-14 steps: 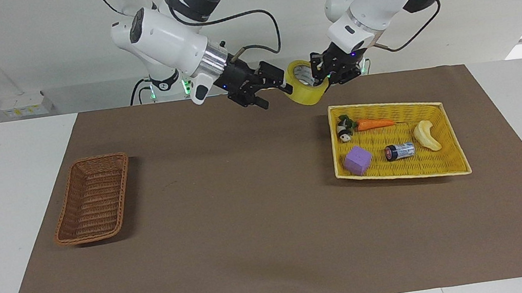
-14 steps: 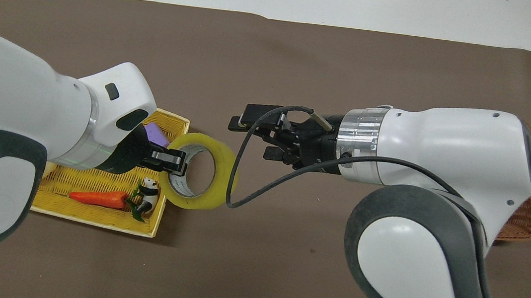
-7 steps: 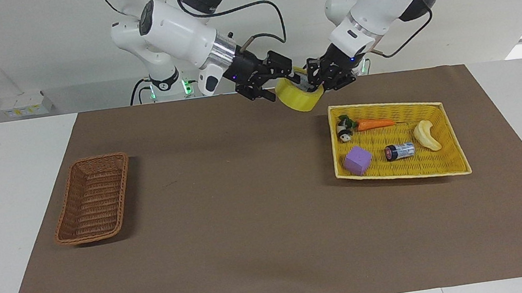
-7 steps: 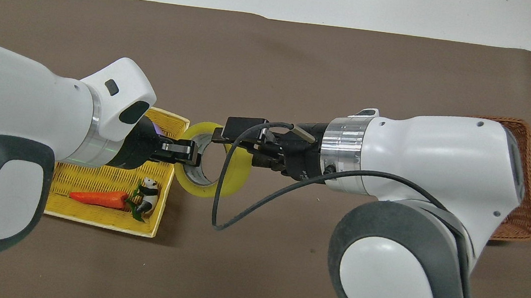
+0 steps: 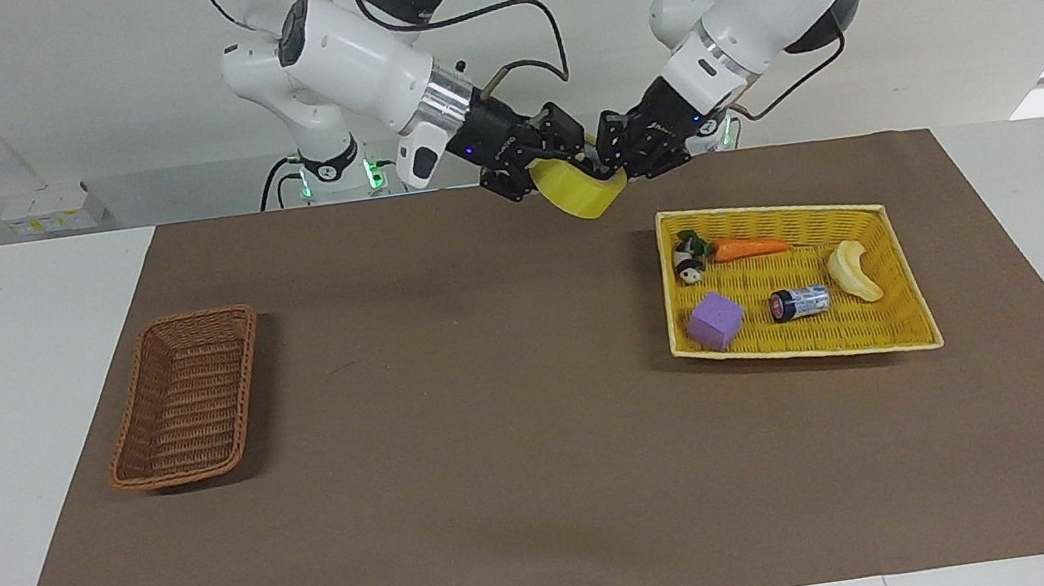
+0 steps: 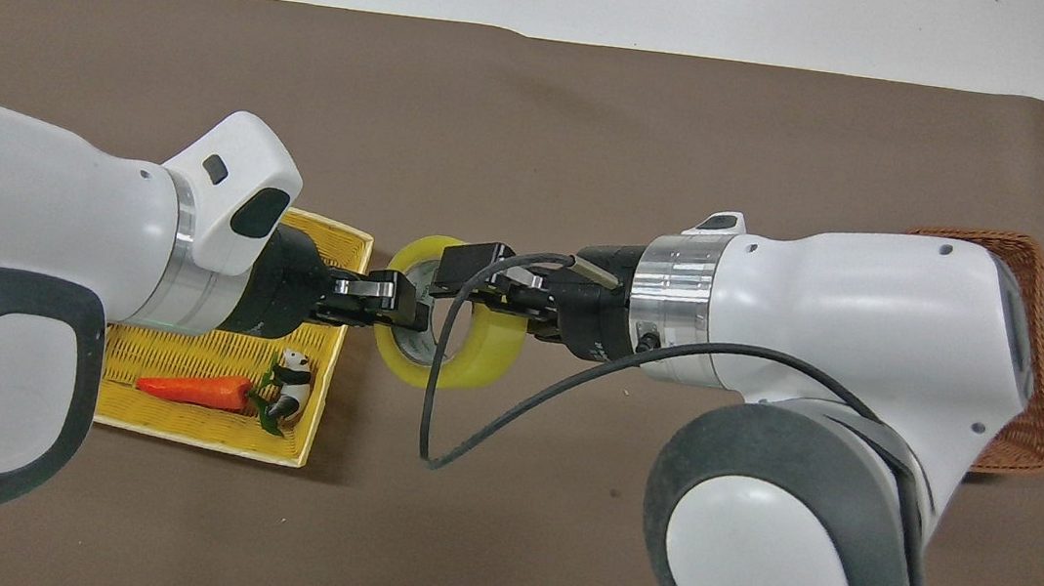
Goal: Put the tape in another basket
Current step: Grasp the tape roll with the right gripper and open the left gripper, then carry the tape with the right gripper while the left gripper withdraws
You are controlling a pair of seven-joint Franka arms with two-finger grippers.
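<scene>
The yellow tape roll (image 5: 582, 194) hangs in the air between my two grippers, over the mat beside the yellow tray. It also shows in the overhead view (image 6: 466, 355). My left gripper (image 5: 610, 163) (image 6: 398, 303) is shut on the roll's wall at the tray side. My right gripper (image 5: 547, 161) (image 6: 463, 278) is at the roll's other side, its fingers still apart around the wall. The brown wicker basket (image 5: 186, 398) (image 6: 1027, 429) lies empty toward the right arm's end of the table.
The yellow woven tray (image 5: 774, 211) (image 6: 325, 227) holds a carrot (image 5: 750, 248), a panda figure (image 5: 685, 258), a purple cube (image 5: 715, 320), a battery (image 5: 799, 302) and a pale banana-shaped piece (image 5: 854, 271). A brown mat (image 5: 501, 437) covers the table.
My right gripper has moved in to the tape and now straddles its wall. My left gripper has carried the roll a little toward the right arm and tilted it.
</scene>
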